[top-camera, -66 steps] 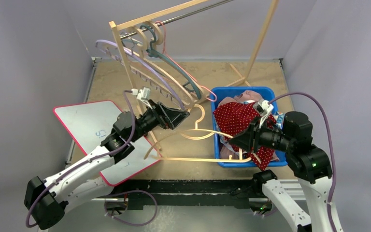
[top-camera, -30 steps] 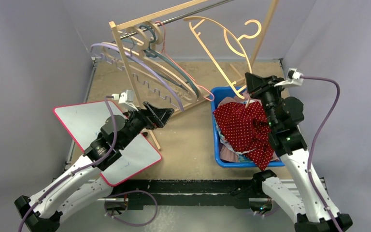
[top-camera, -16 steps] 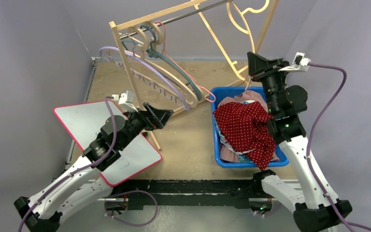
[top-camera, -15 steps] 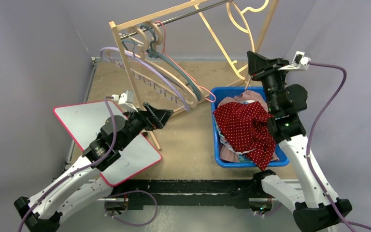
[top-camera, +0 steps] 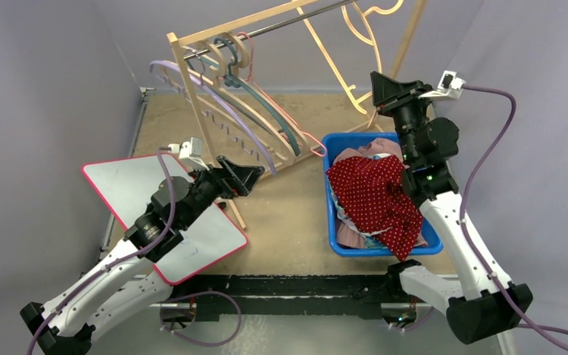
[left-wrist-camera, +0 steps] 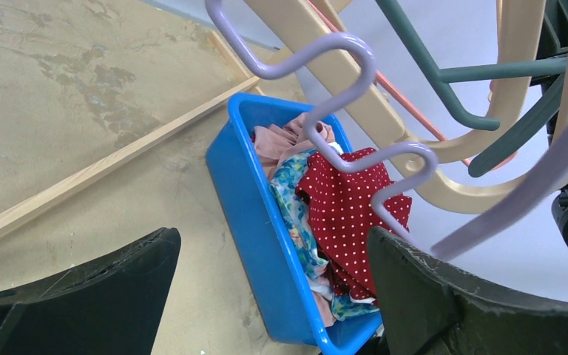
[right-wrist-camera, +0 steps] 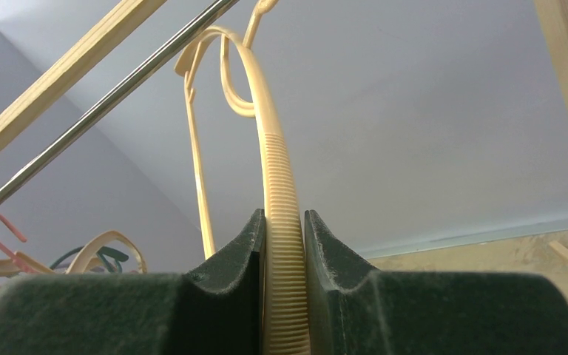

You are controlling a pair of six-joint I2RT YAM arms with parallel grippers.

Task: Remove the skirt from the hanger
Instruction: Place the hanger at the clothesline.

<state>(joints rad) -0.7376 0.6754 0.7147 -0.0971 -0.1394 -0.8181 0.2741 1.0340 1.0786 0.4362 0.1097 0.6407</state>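
Observation:
The red polka-dot skirt (top-camera: 376, 200) lies loose on top of other clothes in the blue bin (top-camera: 330, 214), off the hanger. In the left wrist view the skirt (left-wrist-camera: 347, 207) shows inside the bin (left-wrist-camera: 255, 222). My right gripper (top-camera: 379, 83) is raised above the bin's far end and shut on the bare cream hanger (top-camera: 330, 59), whose hook reaches up near the rack's metal rod (top-camera: 281, 26). The right wrist view shows the ribbed hanger (right-wrist-camera: 281, 185) pinched in the right gripper (right-wrist-camera: 285, 222). My left gripper (top-camera: 245, 176) hangs open and empty by the rack's post, wide open in its wrist view (left-wrist-camera: 272, 244).
A wooden clothes rack (top-camera: 192, 96) stands across the back, with several empty hangers (top-camera: 251, 103) slanting down from its rod towards the bin. A pink-edged whiteboard (top-camera: 148, 200) lies at the left under my left arm.
My right arm lifted the bare hanger from over the bin up towards the rod and shifted slightly right. My left arm stayed open and drew back slightly; the skirt stayed in the bin.

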